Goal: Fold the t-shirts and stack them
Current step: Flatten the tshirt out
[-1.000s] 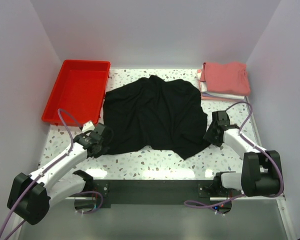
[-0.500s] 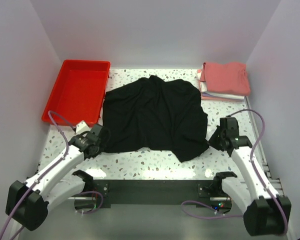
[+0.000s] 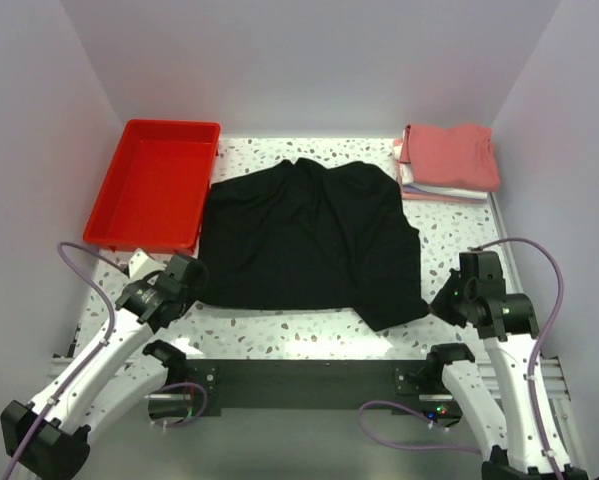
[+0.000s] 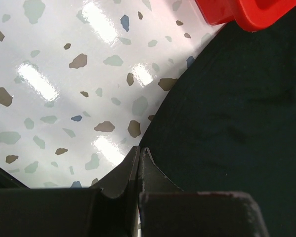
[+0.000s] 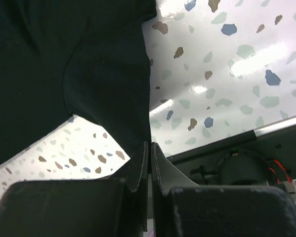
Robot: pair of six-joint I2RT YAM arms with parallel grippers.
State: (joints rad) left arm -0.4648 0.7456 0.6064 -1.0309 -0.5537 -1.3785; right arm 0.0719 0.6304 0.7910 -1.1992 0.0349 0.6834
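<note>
Speckled white worktop [image 3: 309, 335] fills a pale-walled booth, with both arms reaching in from its near edge. Spread flat across the middle lies the black shirt [image 3: 309, 235], neck toward the right, its near side seam close to the front edge and its near right corner hanging a little lower than the rest. A red tray [image 3: 174, 124] sits at the far left, its right wall just beside the shirt's left side. At the far right corner is a stack of folded shirts [image 3: 449, 155], salmon-red on top with white and pale layers under it, apart from the black one.

The left arm [image 3: 109, 345] has its jaws pressed together on the shirt's near left edge; the left wrist view shows the tips meeting right at the cloth's border. The right arm [image 3: 509, 360] has its jaws closed on the near right corner, and the end of a sleeve runs down between the tips.
</note>
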